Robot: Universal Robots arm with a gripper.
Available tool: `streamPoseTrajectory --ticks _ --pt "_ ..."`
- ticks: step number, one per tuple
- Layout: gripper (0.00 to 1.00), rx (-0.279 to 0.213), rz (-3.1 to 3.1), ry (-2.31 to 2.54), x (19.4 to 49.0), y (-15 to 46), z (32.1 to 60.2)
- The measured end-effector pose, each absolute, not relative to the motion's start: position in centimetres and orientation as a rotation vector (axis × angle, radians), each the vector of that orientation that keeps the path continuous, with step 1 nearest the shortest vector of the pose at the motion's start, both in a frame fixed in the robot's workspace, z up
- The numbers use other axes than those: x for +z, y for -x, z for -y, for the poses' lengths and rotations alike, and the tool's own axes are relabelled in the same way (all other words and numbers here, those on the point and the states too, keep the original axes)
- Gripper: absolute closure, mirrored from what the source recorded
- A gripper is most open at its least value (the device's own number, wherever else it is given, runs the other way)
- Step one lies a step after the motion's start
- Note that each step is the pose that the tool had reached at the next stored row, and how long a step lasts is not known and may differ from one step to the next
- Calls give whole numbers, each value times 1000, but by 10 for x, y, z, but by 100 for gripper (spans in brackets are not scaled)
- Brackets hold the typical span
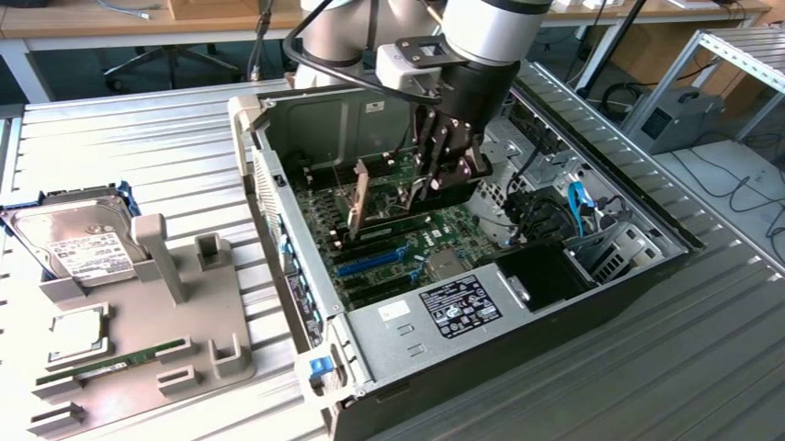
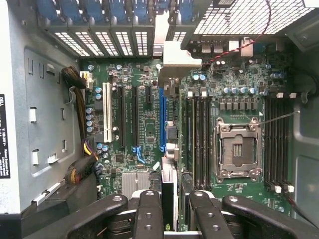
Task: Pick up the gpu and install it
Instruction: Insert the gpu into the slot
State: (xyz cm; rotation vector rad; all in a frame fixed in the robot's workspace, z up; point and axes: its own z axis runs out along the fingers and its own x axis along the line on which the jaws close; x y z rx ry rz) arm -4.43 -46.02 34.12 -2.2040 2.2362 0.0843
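GPU (image 1: 359, 204): thin flat expansion card, seen edge-on. Pose: upright on its long edge, standing over the motherboard inside the open computer case, upper centre of the exterior view. Near face appears dark in that view. In the wrist view the card's (image 2: 168, 196) thin edge with a pale metal end runs up from the lower centre, in line with the blue slot.

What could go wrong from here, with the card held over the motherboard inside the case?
1. The gpu, seen edge-on in the gripper, hangs close to the blue slot. A slight offset could press its edge onto the board beside the slot.
2. Its metal bracket sits near the rear slot openings of the case and might catch there.
3. The memory slots lie right beside the card, so a tilt could strike them.
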Motion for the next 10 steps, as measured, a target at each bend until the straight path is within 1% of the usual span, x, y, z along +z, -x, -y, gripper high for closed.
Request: streamPoseTrajectory --ticks 10 --pt "74 84 -2236 2204 339 44 461"
